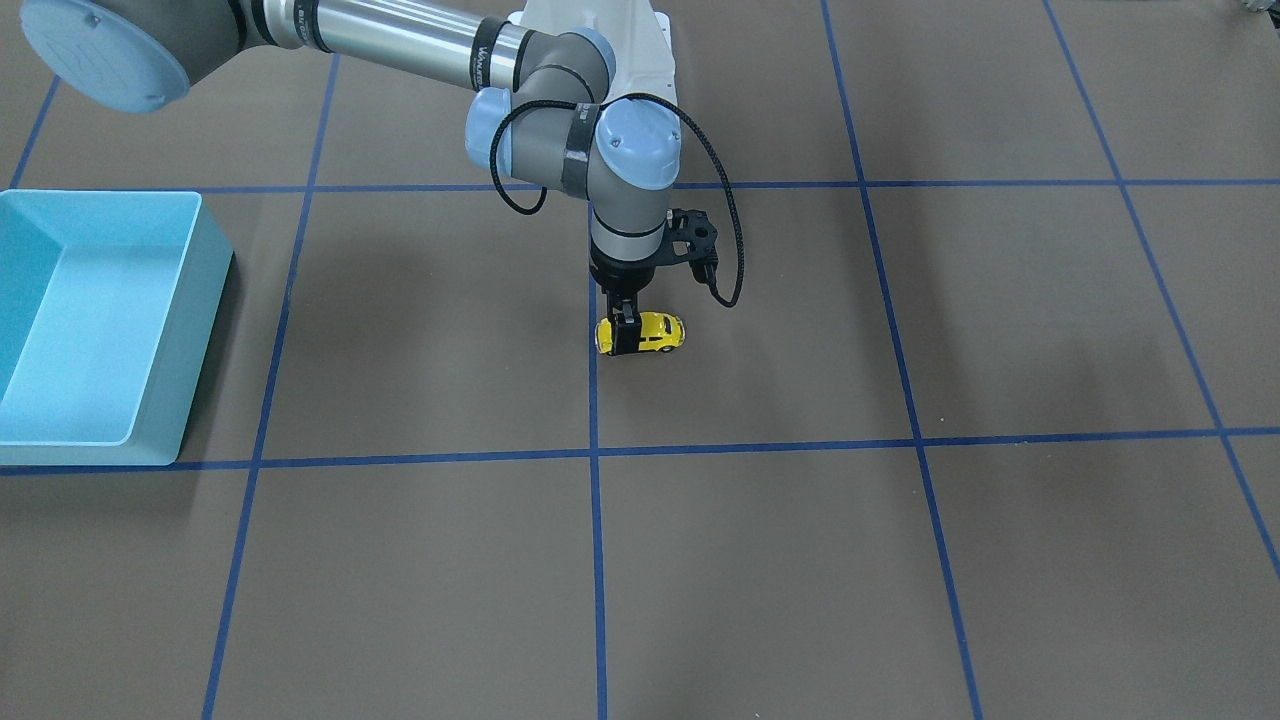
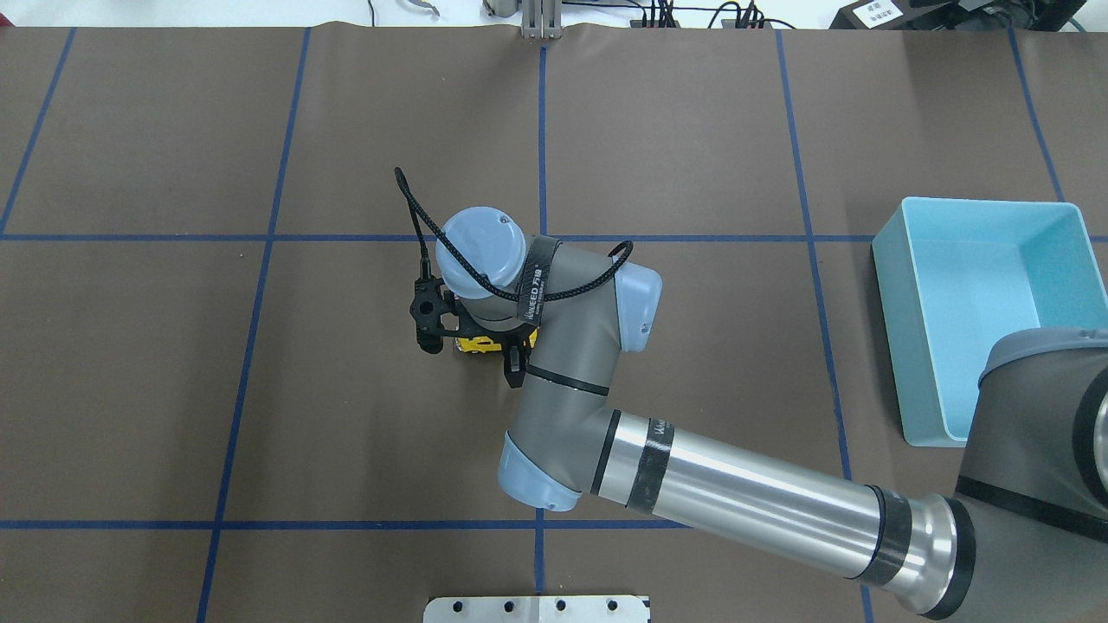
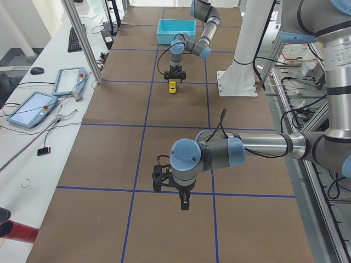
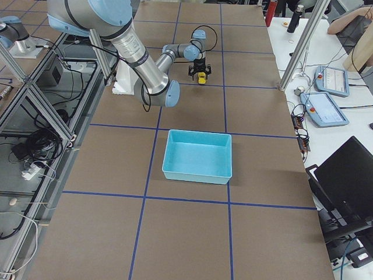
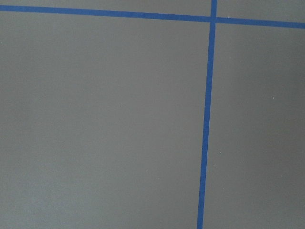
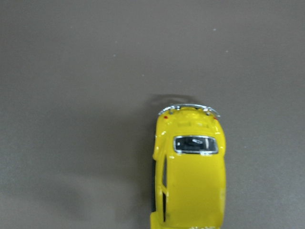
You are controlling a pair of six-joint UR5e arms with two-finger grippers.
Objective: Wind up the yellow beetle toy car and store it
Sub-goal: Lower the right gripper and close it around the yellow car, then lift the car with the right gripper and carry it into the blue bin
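The yellow beetle toy car (image 1: 660,330) sits on the brown table mat near the middle, wheels down. My right gripper (image 1: 628,330) comes straight down on it and is open around its body, one black finger (image 1: 627,338) across the near side. The overhead view shows only a sliver of the car (image 2: 476,344) under the right wrist. The right wrist view shows the car's roof and rear window (image 6: 190,176); no fingers show there. My left gripper (image 3: 184,204) hangs over bare mat far from the car; I cannot tell whether it is open or shut.
A light-blue open bin (image 1: 205,320) stands on the robot's right side of the table, also in the overhead view (image 2: 896,346), with nothing in it. Blue tape lines (image 5: 206,119) grid the mat. The robot base plate (image 2: 537,608) is at the near edge.
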